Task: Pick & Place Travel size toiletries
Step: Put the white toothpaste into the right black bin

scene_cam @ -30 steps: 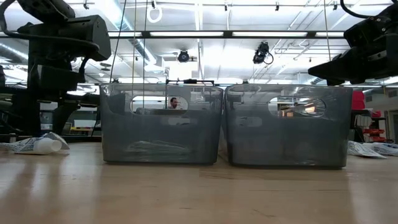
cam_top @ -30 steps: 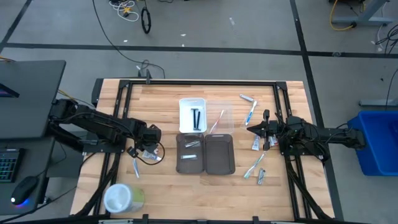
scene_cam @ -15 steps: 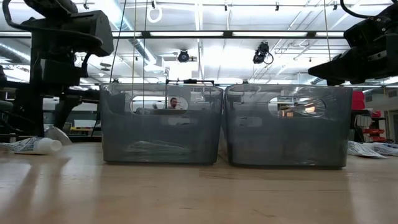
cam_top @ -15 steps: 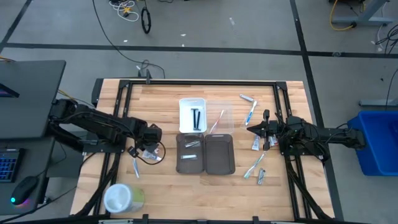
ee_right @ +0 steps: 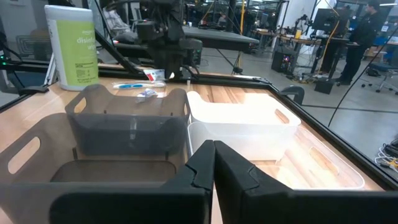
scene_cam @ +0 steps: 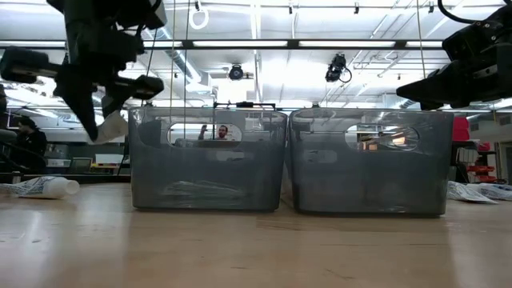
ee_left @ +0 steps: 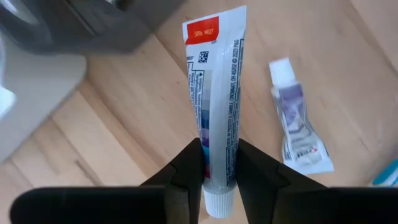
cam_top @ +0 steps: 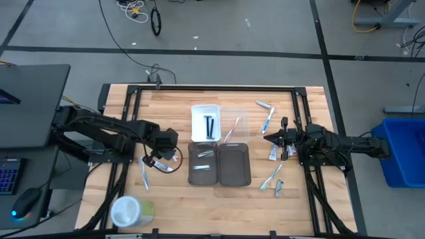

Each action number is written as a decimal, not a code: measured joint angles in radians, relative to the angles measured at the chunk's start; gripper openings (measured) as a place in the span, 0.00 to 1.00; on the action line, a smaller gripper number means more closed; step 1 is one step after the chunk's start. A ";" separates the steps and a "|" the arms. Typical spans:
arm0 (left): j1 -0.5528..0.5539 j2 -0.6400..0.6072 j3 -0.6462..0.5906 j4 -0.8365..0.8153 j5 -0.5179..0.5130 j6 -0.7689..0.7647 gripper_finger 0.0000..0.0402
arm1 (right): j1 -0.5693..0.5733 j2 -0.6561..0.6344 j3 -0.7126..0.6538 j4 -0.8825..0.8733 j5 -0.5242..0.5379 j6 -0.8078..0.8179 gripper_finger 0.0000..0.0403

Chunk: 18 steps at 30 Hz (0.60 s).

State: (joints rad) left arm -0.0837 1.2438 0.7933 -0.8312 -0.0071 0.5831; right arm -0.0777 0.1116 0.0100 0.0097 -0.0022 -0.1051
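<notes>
Toothpaste tube [ee_left: 214,106] clamped near its cap in left gripper [ee_left: 214,163], lifted off the table beside the grey trays [cam_top: 219,164]. Step: carry. Next, judged: move over a tray and release. Right gripper [cam_top: 267,137], fingers together, waits at table's right.

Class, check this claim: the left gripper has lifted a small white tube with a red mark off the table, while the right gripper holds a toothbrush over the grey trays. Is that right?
Not quite. The left gripper does hold the white tube off the table, but the right gripper, waiting beside the grey trays, holds nothing; the right wrist view shows its fingers closed together with no toothbrush.
</notes>
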 joint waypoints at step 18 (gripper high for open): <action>0.000 0.000 0.089 0.038 0.000 -0.058 0.22 | 0.000 0.000 0.000 0.000 0.000 0.000 0.03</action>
State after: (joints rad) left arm -0.0836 1.2438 0.8828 -0.7935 -0.0067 0.5253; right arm -0.0776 0.1116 0.0097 0.0097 -0.0025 -0.1051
